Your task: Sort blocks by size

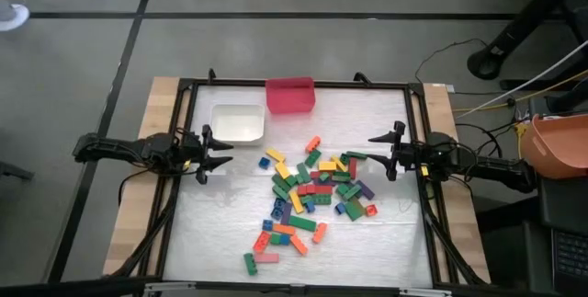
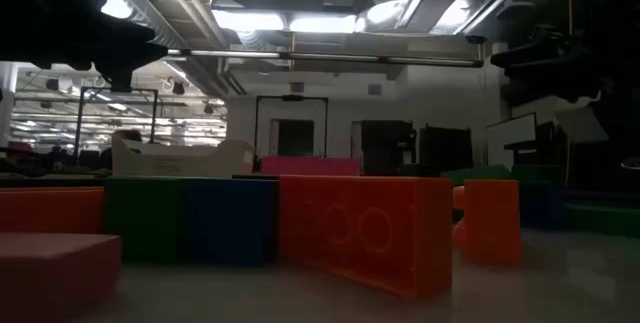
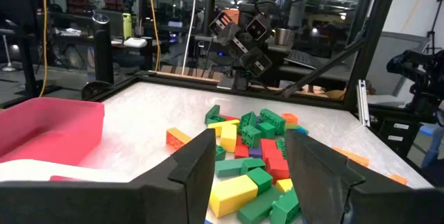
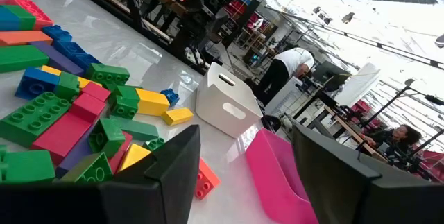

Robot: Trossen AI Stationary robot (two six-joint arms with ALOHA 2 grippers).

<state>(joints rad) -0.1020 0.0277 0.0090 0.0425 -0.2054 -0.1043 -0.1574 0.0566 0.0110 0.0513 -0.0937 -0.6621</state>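
multicolour blocks [image 1: 308,191] piled mid-table btwn left hand [image 1: 213,154] & right hand [image 1: 387,150], both part open, holding nothing.

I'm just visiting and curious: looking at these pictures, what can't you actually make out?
- Inside of the white bin: in the low view, hidden by the bin's wall.
- Blocks low in the pile: covered by those on top.
- Far side of the table: in the low view, blocked by the orange block close to the lens.
- Red bin: cut off by the left wrist view's edge.

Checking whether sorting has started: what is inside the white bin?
From above, the white bin shows only its bare floor, no blocks in it. The red bin beside it looks bare too.
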